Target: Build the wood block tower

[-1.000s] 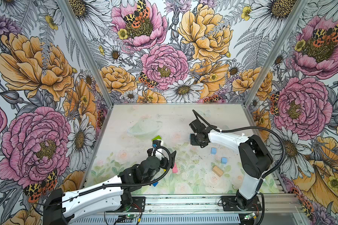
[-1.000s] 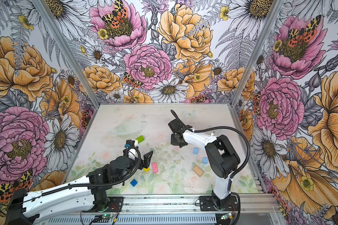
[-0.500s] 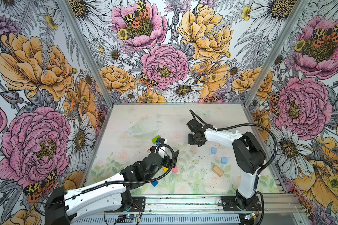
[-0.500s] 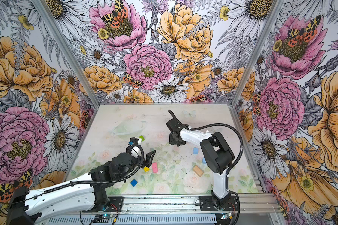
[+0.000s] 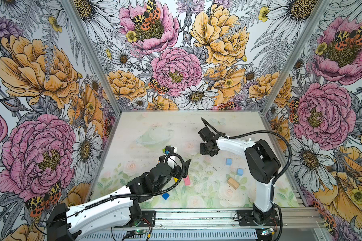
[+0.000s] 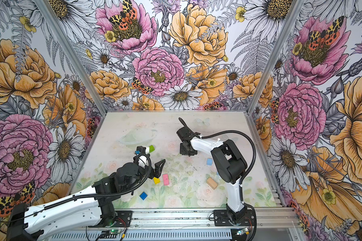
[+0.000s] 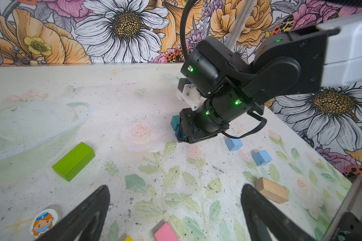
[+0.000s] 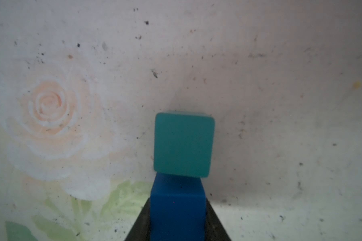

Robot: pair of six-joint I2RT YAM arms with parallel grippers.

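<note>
Dark blue cube (image 8: pixel 177 192), smooth matte paint with softly rounded edges, is pinched in the right gripper (image 8: pixel 177 208) at mid-table, jaws closed tight on its sides. Teal cube (image 8: pixel 184 145), same finish, lies flush against it; stacked or side by side, cannot tell. Left gripper (image 7: pixel 175 187) hangs spread to its widest and empty, its black tapered fingers (image 7: pixel 88 208) above the pink brick (image 6: pixel 165 179) and yellow brick (image 6: pixel 156 180) at near centre. Outward: green brick (image 7: pixel 73 160), oblong, left of centre. To the right, under the right arm, are a light blue cube (image 5: pixel 228 161), the other light blue cube (image 5: pixel 240 172) and a bare-grained tan brick (image 5: pixel 232 183). Second dark blue cube (image 6: pixel 143 195) sits near the front edge. Table (image 5: pixel 238 129): pale floral print, scuffed, speckled. Since a second ago the right gripper has slid slightly left with its load; the left jaws stayed wide. Count: two dark blue, two light blue, one teal, one each green, yellow, pink, tan; nine blocks.
</note>
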